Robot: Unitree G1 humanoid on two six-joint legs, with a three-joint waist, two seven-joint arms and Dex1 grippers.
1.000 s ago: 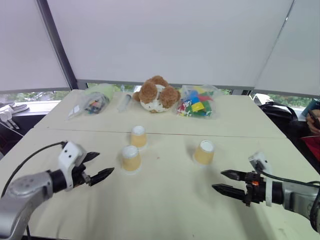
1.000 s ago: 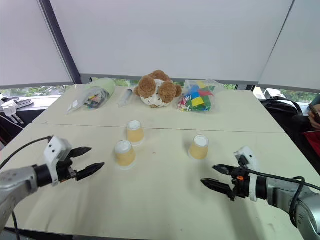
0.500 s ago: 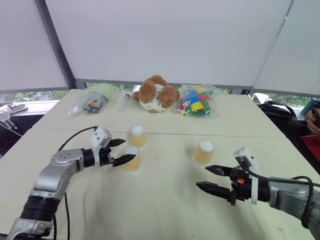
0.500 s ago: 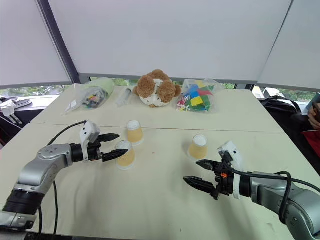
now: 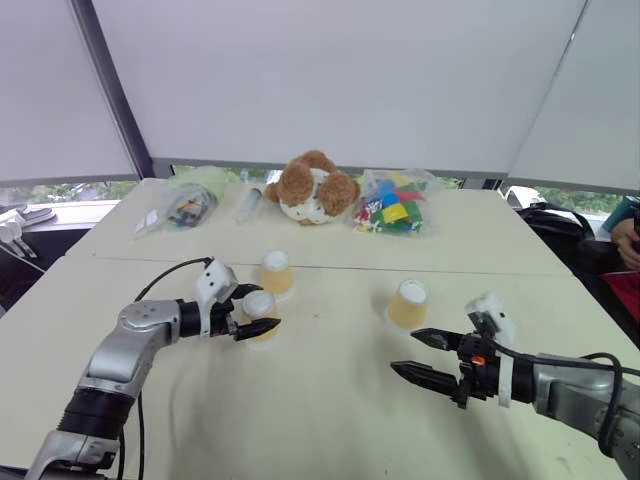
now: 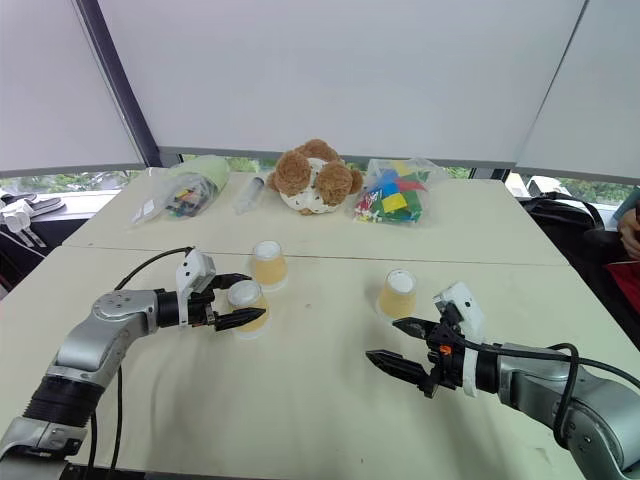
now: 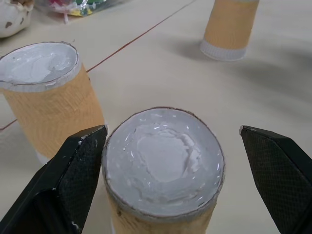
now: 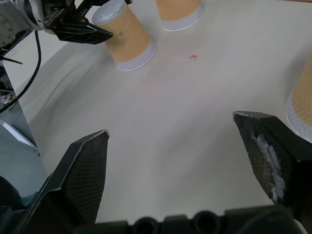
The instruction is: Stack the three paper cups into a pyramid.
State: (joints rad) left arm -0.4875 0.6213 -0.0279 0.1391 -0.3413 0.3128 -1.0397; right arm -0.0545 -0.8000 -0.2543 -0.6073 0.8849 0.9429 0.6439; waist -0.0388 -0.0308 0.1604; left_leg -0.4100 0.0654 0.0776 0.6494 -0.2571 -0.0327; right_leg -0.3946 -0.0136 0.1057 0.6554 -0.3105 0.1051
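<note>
Since a second ago my left gripper (image 5: 250, 311) has swung in from the near left part of the table to the nearest of the three paper cups, and its jaws have stayed open. It now straddles that left cup (image 7: 163, 168): in the left wrist view one finger (image 7: 73, 170) touches the cup's side while the other stands off with a clear gap, so nothing is clamped; the cup sits upside down on the table (image 5: 330, 400). Just beyond it, close to the seam across the tabletop, stands the second cup (image 5: 277, 273), also inverted. The third cup (image 5: 408, 304) sits well apart toward the right side, inverted too.

My right gripper (image 5: 425, 355) has drifted slightly inward and hovers with its jaws spread wide, empty, just short of that third cup.

Along the far edge lie a clear bag of small items (image 5: 185, 205), a brown teddy bear (image 5: 313, 187) and a bag of coloured blocks (image 5: 393, 210).
</note>
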